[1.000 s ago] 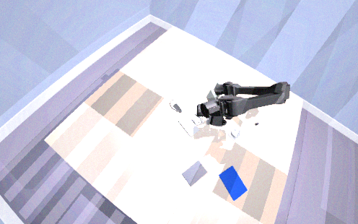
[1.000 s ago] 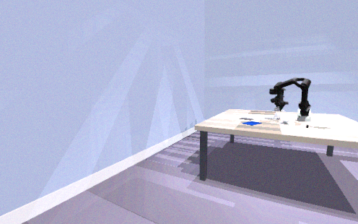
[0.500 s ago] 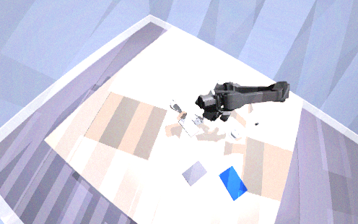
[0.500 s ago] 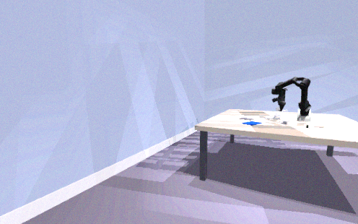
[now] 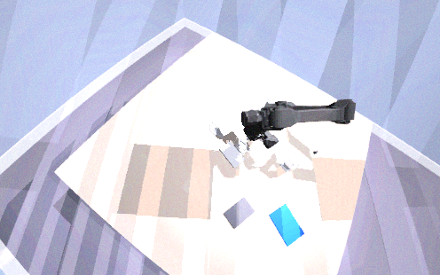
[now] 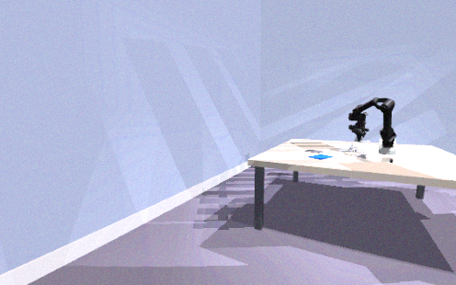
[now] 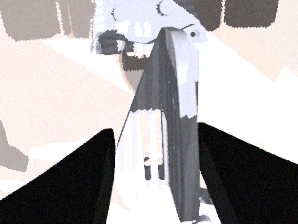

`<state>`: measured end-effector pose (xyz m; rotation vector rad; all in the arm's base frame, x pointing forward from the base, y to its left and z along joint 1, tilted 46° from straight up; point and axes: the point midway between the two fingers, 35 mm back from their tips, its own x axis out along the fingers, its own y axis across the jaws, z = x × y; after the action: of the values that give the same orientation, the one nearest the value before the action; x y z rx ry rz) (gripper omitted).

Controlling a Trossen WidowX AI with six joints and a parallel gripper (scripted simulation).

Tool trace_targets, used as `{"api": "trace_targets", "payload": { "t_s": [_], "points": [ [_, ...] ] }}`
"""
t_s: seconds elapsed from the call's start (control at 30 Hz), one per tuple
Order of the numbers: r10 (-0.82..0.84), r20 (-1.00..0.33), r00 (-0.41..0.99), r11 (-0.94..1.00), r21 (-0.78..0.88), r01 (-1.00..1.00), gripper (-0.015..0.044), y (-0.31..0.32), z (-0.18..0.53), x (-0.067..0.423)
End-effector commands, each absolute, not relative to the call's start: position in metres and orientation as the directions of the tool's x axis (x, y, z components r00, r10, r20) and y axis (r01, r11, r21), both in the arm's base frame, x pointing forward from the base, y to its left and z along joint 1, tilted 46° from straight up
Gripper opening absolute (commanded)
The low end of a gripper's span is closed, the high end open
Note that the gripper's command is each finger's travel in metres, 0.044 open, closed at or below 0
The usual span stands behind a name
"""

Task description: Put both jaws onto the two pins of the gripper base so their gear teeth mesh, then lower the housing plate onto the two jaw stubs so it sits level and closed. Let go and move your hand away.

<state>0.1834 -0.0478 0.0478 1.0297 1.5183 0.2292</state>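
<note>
Pale tabletop (image 5: 168, 93) (image 6: 414, 158) (image 7: 55, 85), slotted piece (image 7: 187, 130) between fingertips (image 5: 270, 140) (image 6: 361, 133)

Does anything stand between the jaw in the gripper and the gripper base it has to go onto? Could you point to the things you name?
Nothing visible blocks it. In the wrist view, the light grey jaw (image 7: 187, 100) is between the gripper's (image 7: 157, 135) fingers, its tip overlapping what looks like the pale base (image 7: 140, 15). Whether a gap remains there, I cannot tell.
</note>
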Motion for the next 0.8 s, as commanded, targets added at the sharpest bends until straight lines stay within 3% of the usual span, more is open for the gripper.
{"api": "trace_targets", "payload": {
  "t_s": [0.0, 0.77],
  "points": [
    [0.701, -0.704, 0.119, 0.574, 0.655, 0.491, 0.0134, -0.0486, 0.0464, 0.1820],
    [0.701, -0.704, 0.119, 0.564, 0.648, 0.511, 0.0134, -0.0486, 0.0464, 0.1821]
  ]
}}
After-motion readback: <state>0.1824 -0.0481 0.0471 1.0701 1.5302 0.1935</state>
